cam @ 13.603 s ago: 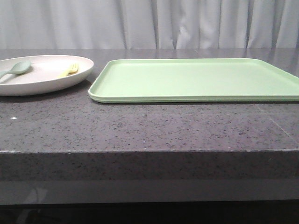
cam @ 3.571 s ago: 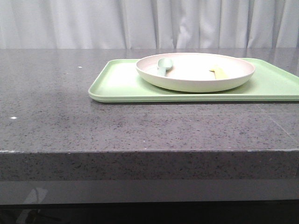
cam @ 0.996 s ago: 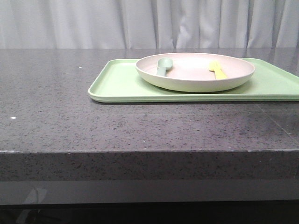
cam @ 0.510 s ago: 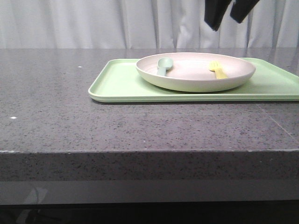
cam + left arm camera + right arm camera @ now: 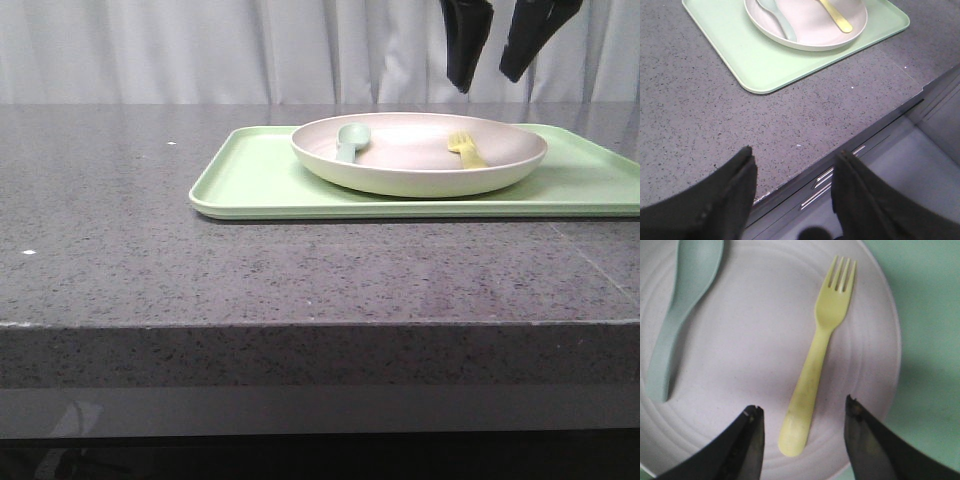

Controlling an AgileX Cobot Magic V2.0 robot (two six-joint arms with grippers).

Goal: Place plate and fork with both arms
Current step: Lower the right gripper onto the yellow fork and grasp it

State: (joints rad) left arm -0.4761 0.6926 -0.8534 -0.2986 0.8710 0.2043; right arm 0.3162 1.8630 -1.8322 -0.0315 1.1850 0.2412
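The off-white plate [image 5: 400, 175] sits on the light green tray [image 5: 260, 180]. The pale yellow fork [image 5: 466, 151] lies inside the plate on its right side, flat. My right gripper [image 5: 490, 75] hangs open above the plate, over the fork; in the right wrist view the gripper [image 5: 802, 412] has its jaws either side of the handle end of the fork [image 5: 815, 370], apart from it. My left gripper [image 5: 795, 155] is open and empty over the table's near edge, away from the plate [image 5: 840, 35]. The left gripper does not show in the front view.
A grey-green spoon [image 5: 349, 140] lies in the plate's left side, also in the right wrist view [image 5: 680, 305] and the left wrist view [image 5: 777, 17]. The dark speckled table [image 5: 200, 270] has its front edge close by. A white curtain hangs behind.
The right gripper came in from above and has dropped lower over the plate's right side. The plate, fork and spoon have stayed put on the tray over the last second.
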